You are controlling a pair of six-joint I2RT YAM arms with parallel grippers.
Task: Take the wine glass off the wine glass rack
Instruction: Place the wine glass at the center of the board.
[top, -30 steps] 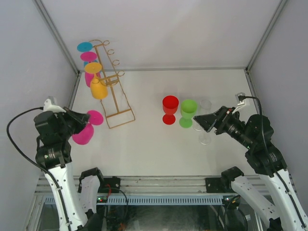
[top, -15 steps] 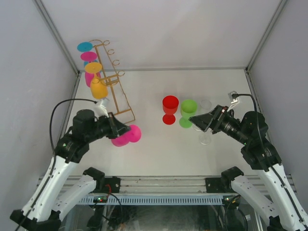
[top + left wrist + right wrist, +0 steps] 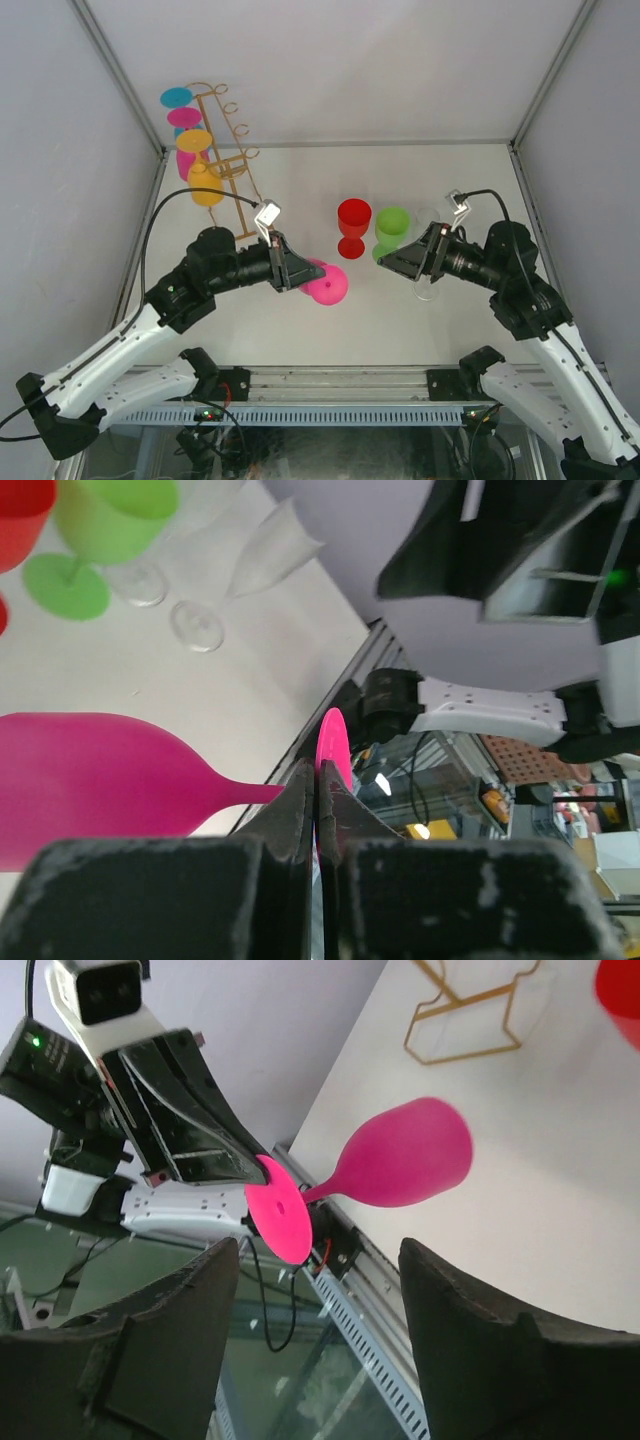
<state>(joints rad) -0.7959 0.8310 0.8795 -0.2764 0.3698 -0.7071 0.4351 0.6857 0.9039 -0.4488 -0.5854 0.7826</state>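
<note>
Top external view, item: magenta plastic wine glass (image 3: 328, 285), off the gold wire wine glass rack (image 3: 230, 165), held upside down over the desk (image 3: 450, 180), bowl near the red plastic goblet (image 3: 353, 218). Left jaws pinched shut on the thin edge of its foot disc. Right jaws parted, empty, facing it. Hazards, judged: the narrow rim grip may pivot or slip, dropping the glass; a swinging bowl may topple the red goblet.

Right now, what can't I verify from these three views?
Top view: the left gripper and the pink glass's foot hide most of its bowl.
Top view: the right gripper hides the clear glass's stem.
Right wrist: the rack is cut off by the top edge; only its base shows.
Left wrist: the pink glass's bowl runs off the left edge.
</note>
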